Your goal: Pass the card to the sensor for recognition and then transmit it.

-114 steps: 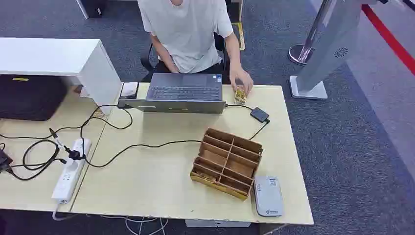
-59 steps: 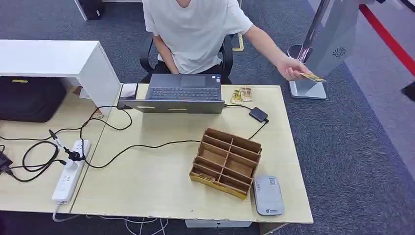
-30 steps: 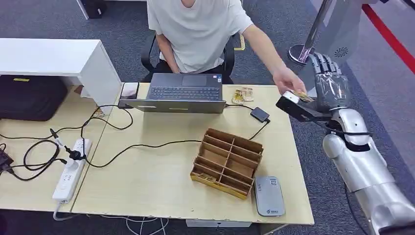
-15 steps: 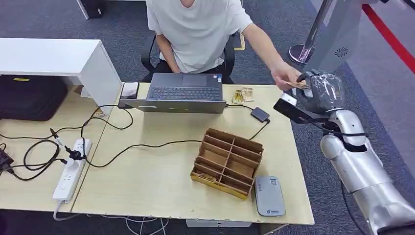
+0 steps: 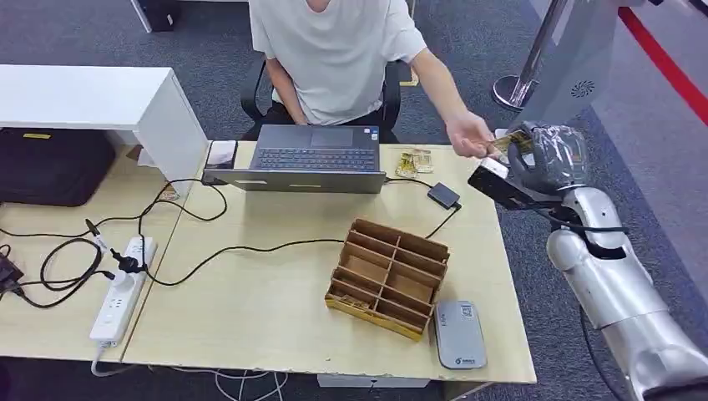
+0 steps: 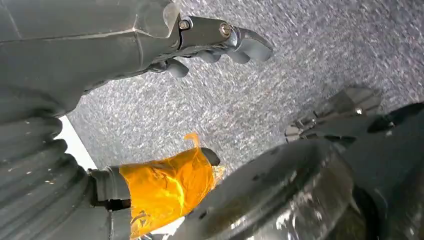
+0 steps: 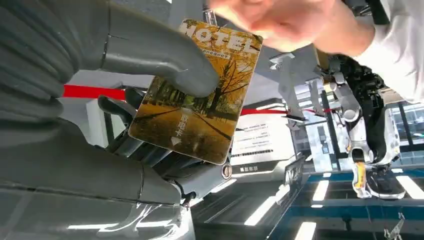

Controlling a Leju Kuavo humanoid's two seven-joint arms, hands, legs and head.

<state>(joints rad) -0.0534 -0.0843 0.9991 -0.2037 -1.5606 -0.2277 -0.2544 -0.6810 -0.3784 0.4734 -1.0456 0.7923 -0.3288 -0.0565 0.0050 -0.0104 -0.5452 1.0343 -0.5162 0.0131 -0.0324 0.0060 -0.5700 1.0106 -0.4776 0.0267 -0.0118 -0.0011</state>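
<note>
My right hand [image 5: 547, 157] is raised beyond the table's far right corner and grips a yellow hotel card [image 5: 511, 140]. In the right wrist view the thumb [image 7: 160, 57] presses on the card [image 7: 200, 95], which shows an autumn tree picture, with the darker fingers behind it. A person's hand [image 5: 467, 134] hovers just left of the card's edge. The grey card sensor [image 5: 457, 334] lies flat at the table's near right corner. My left hand [image 6: 220, 42] hangs over the carpet and holds nothing, its fingers apart from the taped thumb [image 6: 165, 187].
A wooden divided organizer [image 5: 386, 276] stands beside the sensor. A laptop [image 5: 313, 159], loose cards [image 5: 413, 161] and a small black box [image 5: 442, 195] with its cable sit at the far side. The person [image 5: 334, 50] sits behind the table. A grey kiosk [image 5: 559, 67] stands at right.
My right hand rose into view, met the person's outstretched hand and closed its fingers around the card. The person's hand has since drawn back a little to the left.
</note>
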